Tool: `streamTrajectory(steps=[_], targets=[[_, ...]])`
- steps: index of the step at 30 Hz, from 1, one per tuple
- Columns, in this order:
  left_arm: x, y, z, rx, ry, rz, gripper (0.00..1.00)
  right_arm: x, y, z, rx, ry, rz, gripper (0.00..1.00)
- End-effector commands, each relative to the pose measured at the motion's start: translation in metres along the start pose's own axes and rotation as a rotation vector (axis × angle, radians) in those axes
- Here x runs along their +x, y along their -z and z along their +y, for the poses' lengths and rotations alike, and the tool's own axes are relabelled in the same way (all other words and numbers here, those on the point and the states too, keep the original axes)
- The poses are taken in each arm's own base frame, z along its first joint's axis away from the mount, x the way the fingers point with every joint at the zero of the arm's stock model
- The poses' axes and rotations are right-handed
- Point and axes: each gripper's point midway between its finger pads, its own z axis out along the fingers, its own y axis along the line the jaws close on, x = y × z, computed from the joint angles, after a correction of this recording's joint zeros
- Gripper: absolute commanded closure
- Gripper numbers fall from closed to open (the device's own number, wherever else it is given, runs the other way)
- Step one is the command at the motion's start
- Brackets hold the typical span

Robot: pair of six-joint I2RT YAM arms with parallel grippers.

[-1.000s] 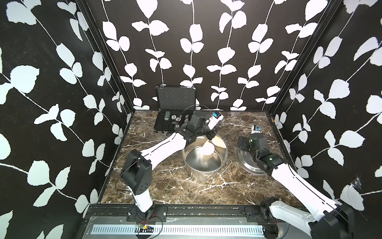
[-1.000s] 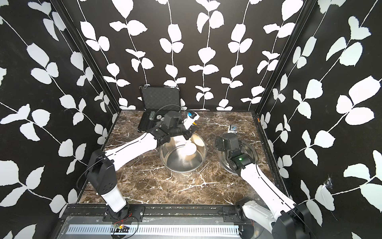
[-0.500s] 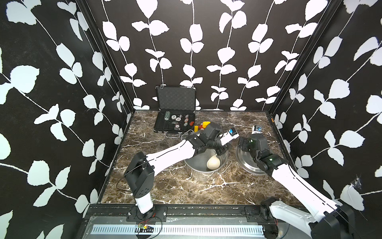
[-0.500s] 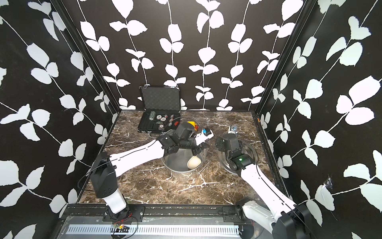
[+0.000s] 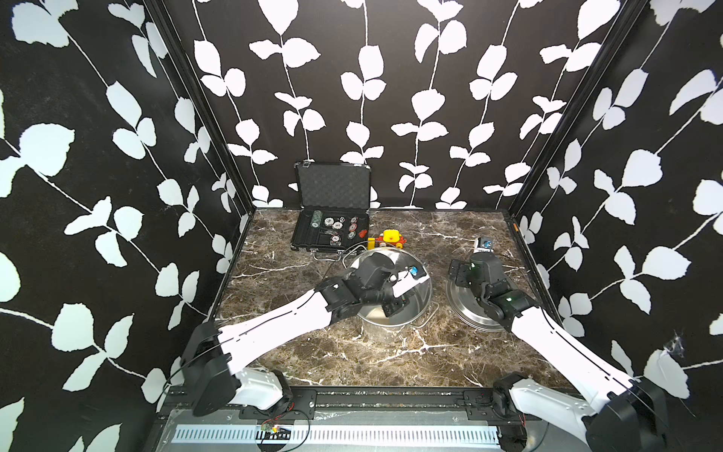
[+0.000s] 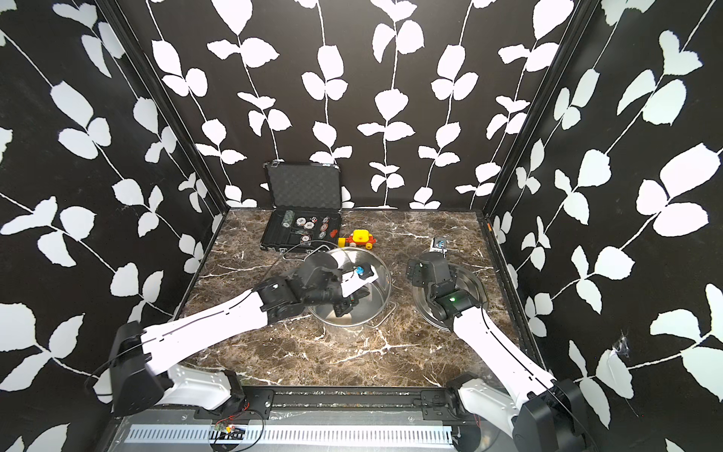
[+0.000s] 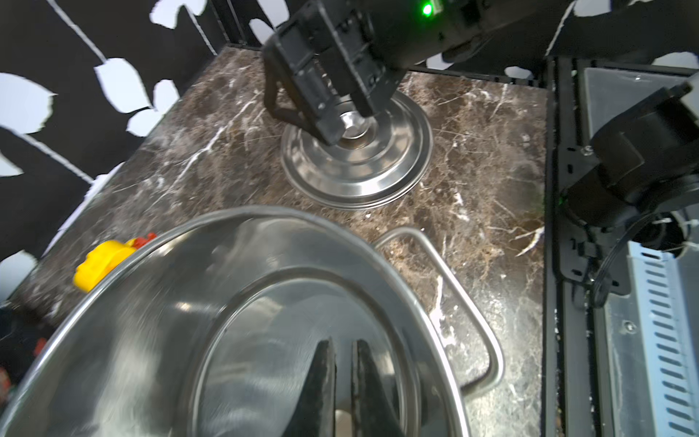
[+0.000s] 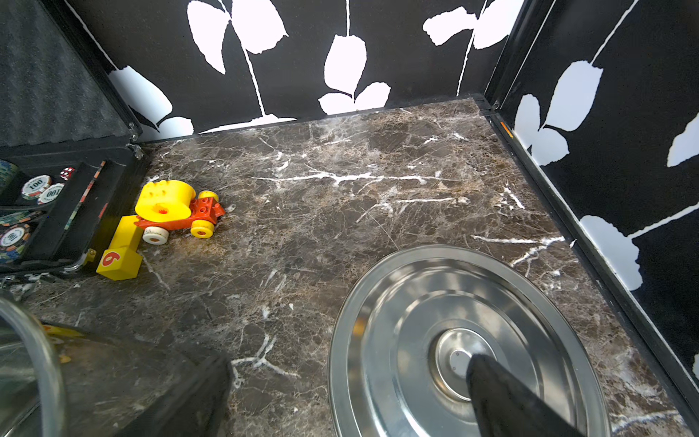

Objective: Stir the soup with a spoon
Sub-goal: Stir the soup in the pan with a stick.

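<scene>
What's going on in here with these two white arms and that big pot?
The left hand is down inside the steel pot, closed on what looks like a white spoon, mostly hidden, to stir. No liquid shows in the pot. The right hand hangs open over the knob of the lid, which lies flat on the table beside the pot.

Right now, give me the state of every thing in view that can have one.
stockpot, upright, uncovered, no liquid visible.
lid, off the stockpot, flat on the table, knob up.
poker chip case, open, its cover upright.
toy car, on its wheels.
left gripper, shut inside the stockpot on a pale sliver, apparently the spoon.
right gripper, open, jaws well above the lid.
</scene>
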Motion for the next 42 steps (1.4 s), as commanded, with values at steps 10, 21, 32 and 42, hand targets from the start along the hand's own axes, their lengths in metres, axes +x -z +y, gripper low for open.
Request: streamTrajectory(steps=[10,21,32,42], targets=[[0.017,0.035,0.093,-0.266,0.212,-0.087,1.00,-0.016,0.003,0.003,-0.016,-0.035,-0.044,0.01],[-0.012,0.008,0.165,-0.425,0.292,-0.110,1.00,-0.015,0.007,-0.003,0.005,-0.019,-0.052,0.01],[-0.058,-0.049,0.152,-0.156,0.251,-0.170,1.00,-0.012,0.012,-0.009,0.020,-0.021,-0.059,0.01],[-0.087,-0.067,0.064,0.030,0.011,-0.140,1.00,-0.011,0.009,-0.006,0.011,-0.026,-0.054,0.01]])
